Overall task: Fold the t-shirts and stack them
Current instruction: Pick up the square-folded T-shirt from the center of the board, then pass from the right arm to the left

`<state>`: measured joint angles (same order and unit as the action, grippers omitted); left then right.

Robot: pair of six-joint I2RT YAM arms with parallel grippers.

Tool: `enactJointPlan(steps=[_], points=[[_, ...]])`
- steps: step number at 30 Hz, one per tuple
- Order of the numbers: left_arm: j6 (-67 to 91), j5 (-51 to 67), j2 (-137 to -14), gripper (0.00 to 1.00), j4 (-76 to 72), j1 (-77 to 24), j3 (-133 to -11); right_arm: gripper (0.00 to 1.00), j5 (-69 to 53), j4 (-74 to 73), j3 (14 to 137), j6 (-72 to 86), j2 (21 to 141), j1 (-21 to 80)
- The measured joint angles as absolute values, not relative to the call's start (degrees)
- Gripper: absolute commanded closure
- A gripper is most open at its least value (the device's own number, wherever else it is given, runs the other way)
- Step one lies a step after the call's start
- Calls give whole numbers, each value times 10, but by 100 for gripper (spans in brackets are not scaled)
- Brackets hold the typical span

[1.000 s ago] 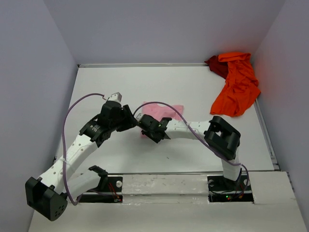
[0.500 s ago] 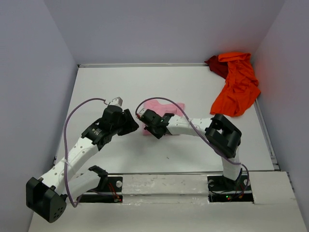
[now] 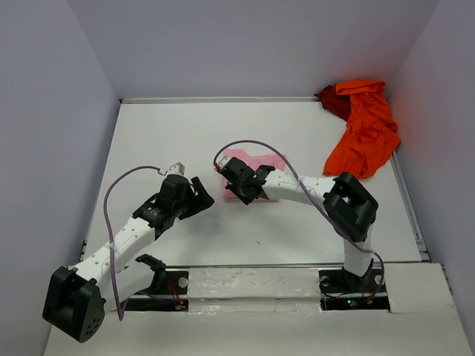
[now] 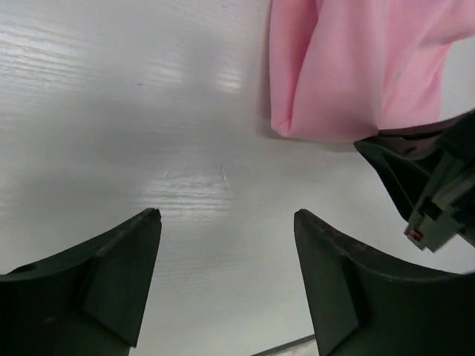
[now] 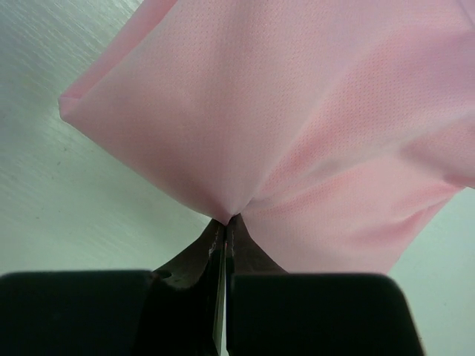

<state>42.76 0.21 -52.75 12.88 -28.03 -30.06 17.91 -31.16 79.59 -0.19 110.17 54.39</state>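
Your left gripper [image 3: 202, 197] is released. Its two dark, wedge-shaped fingers [image 4: 111, 274] are spread wide above the table [image 4: 111, 111], a white board with a faint wood grain and a soft sheen. Ahead of those fingers and off to their right, apart from them, lies the light pink t-shirt [image 4: 356, 67], its near edge folded into a smooth, rounded lip.

Your right gripper [image 3: 239, 185] is clenched on that same shirt. The flat black fingers [image 5: 215, 245] meet blade to blade, and the cloth puckers to a point between them, fanning out beyond the tips. Up close the pink fabric [image 5: 297, 111] shows a fine dotted knit. One folded corner sticks out to the left of the tips.

Well beyond the right gripper and far to its right, the bright orange-red t-shirt [image 3: 367, 133] lies crumpled against the side wall. The dark red t-shirt [image 3: 331, 99] peeks out beside it in the far corner.

You have three shirts and two grippers in view.

Compared with a second ago, the left gripper has opened wider and drawn back toward its base, away from the pink shirt. The right gripper has shut on the cloth and reached farther from its base, and the pink shirt now sits farther up the table with it. The other two shirts have not moved.
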Motion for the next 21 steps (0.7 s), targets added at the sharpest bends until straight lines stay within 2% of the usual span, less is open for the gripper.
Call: enactJointPlan(steps=[10,17,21], points=[[465,36,-631,13,-12,-268,-271,100,179,-327,798,9,1075,543],[491,83,-772,15,-152,-252,-271,100,176,-331,798,14,1065,543],[505,102,-808,15,-230,-249,-269,100,174,-334,798,15,1063,543]])
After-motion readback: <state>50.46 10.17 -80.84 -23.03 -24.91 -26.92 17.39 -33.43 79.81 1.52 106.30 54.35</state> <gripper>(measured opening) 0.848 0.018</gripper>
